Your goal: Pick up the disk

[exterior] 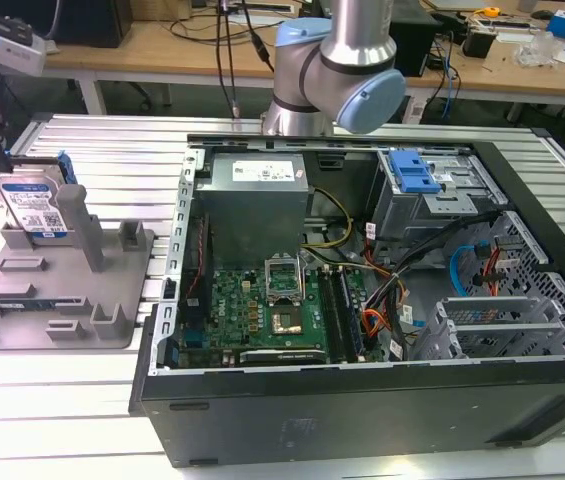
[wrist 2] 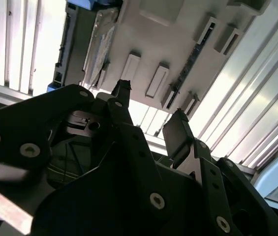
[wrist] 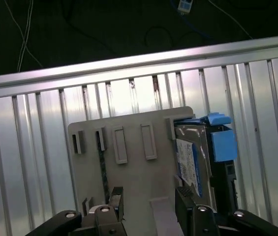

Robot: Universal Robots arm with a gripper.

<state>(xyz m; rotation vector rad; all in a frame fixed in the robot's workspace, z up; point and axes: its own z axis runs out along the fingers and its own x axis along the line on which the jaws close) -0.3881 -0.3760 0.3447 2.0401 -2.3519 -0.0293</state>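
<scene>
1. The disk [exterior: 30,205] stands on edge in the grey fixture [exterior: 72,300], at the fixture's far corner toward the exterior view's left. The fixture lies on the slotted aluminium tabletop [exterior: 92,140], near its edge on that side, beside the open computer case [exterior: 362,420].
2. In the first wrist view the gripper [wrist: 148,204] hangs over the fixture. Its fingers are apart with nothing between them, and the disk sits to one side of the gap, untouched.
3. Judging by this, the pick is not yet begun: neither grasp nor lift is done.
</scene>
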